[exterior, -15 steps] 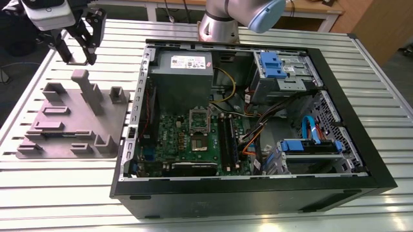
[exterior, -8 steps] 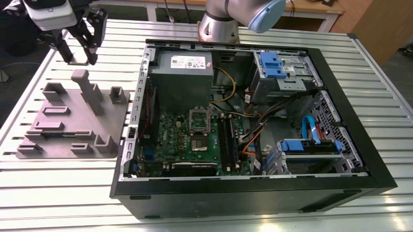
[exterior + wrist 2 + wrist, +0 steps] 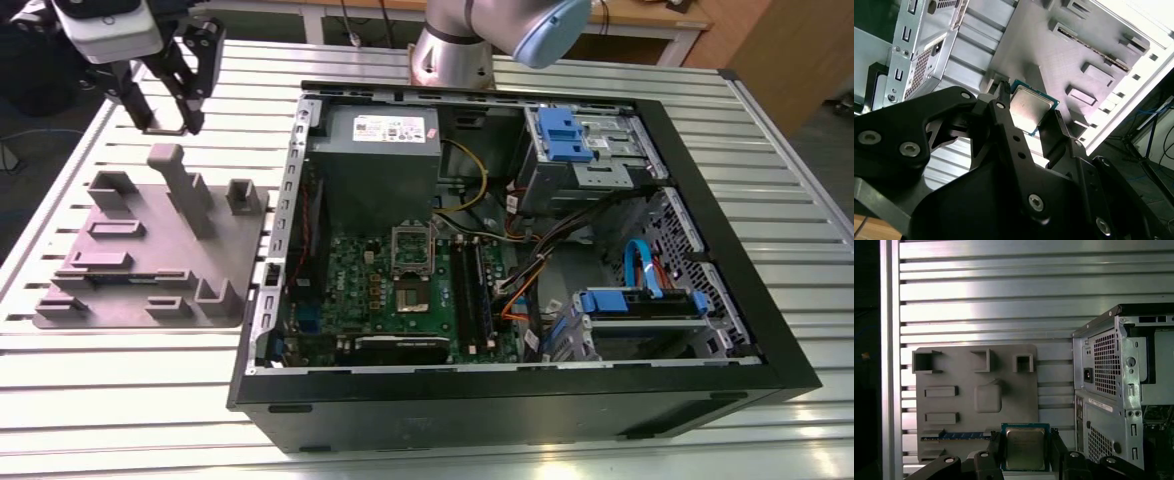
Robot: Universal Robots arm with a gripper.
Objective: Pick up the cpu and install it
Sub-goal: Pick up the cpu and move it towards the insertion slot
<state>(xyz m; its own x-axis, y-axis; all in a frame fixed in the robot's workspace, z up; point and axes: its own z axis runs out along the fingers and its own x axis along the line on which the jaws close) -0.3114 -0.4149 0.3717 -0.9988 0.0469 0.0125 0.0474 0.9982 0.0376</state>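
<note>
My exterior view looks down at a slant from high above the near edge of the tabletop. It takes in the whole open computer case, the grey tray beside it, and the end effector near the far corner on the exterior view's left. The first wrist view faces straight down on the tray and one end of the case from well above. The second wrist view sits close behind the end effector, looking slantwise along its fingers. Both wrist views share the gripped chip, tray and case end.
</note>
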